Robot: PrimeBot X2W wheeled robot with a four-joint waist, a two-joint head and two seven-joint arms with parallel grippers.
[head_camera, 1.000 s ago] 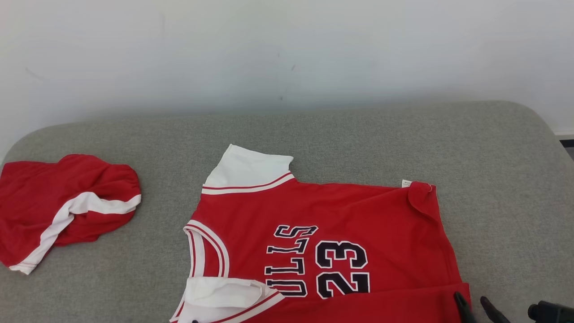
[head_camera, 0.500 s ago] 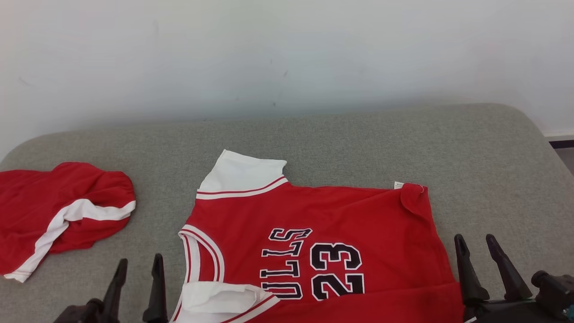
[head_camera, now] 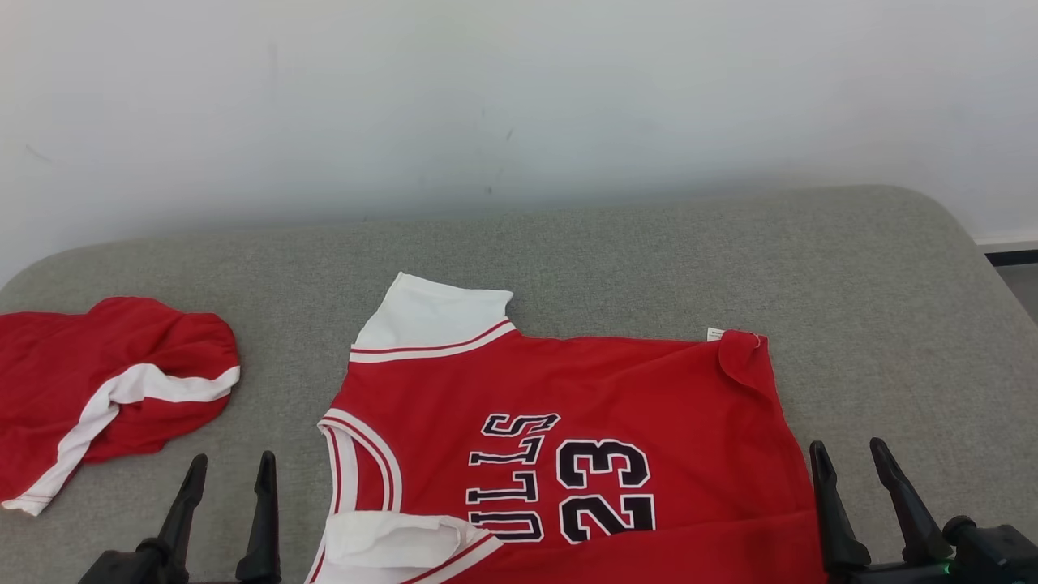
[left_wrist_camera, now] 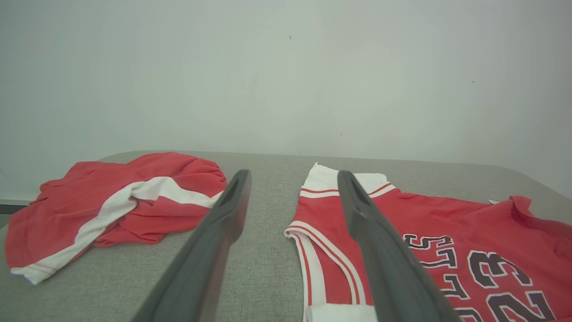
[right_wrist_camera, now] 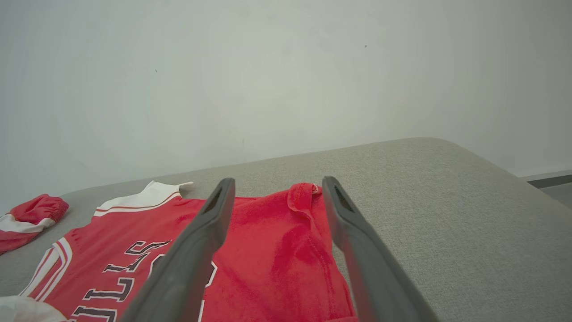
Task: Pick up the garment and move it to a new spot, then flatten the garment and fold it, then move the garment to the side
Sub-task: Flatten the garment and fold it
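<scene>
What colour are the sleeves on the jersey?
White sleeves with red-striped trim; head view shows best.

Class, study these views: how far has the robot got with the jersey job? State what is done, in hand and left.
Done: the jersey lies spread, print up, on the grey pad, apart from the red shorts. In hand: nothing; the left gripper and right gripper stand open either side of it. Left: smoothing the curled corner, folding, moving it aside.

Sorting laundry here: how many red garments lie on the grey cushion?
2. The red number 23 jersey lies spread at the middle of the grey cushion; a crumpled red garment with a white stripe lies apart at its left end. None looks hidden.
</scene>
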